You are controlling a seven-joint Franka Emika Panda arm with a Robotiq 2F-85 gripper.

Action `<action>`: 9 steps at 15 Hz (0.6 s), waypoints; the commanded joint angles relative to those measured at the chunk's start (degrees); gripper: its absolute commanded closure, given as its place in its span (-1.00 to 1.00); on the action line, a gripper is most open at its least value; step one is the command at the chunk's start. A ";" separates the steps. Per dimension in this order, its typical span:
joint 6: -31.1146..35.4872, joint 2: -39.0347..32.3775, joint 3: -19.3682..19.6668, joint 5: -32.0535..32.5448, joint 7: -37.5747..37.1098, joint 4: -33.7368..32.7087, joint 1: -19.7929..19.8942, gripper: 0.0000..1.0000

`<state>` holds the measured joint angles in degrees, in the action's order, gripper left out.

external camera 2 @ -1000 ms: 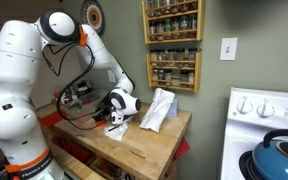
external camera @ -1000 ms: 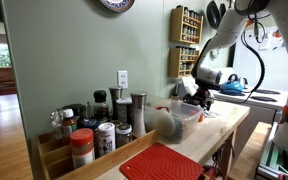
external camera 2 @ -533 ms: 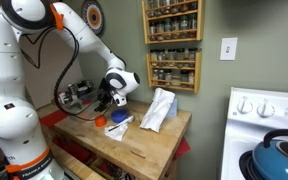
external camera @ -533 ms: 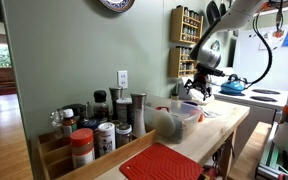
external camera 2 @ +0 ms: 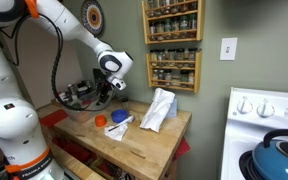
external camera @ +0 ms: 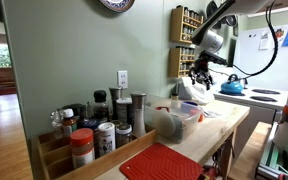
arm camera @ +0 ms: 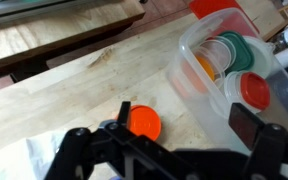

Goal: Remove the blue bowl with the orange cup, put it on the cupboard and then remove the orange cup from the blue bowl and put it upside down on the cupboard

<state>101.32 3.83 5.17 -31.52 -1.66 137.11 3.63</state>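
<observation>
The orange cup (arm camera: 142, 122) stands upside down on the pale wood cupboard top (arm camera: 64, 90); it also shows in an exterior view (external camera 2: 99, 121). The deep-blue bowl (external camera 2: 118, 118) sits just beside it on the cupboard (external camera 2: 149, 140). My gripper (arm camera: 184, 115) is open and empty, hanging well above the cup and apart from it. In both exterior views the gripper (external camera 2: 106, 90) (external camera: 201, 72) is raised over the counter. In the wrist view the gripper body hides most of the bowl.
A clear plastic container (arm camera: 224, 60) with coloured lids stands near the cup. A white cloth (external camera 2: 157, 108) lies on the counter. Spice racks (external camera 2: 172, 45) hang on the wall. Jars (external camera: 94, 125) and a red ridged mat (external camera: 164, 162) sit at one end. A blue kettle (external camera 2: 279, 150) is on the stove.
My gripper has lifted from the counter top, leaving the orange cup standing there. The arm has swung upward and back. The cup and bowl have stayed put.
</observation>
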 commanded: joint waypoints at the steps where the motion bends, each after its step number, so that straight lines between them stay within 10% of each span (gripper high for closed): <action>1: 5.30 4.49 -1.42 5.22 4.28 2.87 -0.48 -1.00; 9: 25.90 9.65 -2.05 6.66 18.03 9.77 -2.00 -1.00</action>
<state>119.59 9.47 2.83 -24.55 11.17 141.77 2.48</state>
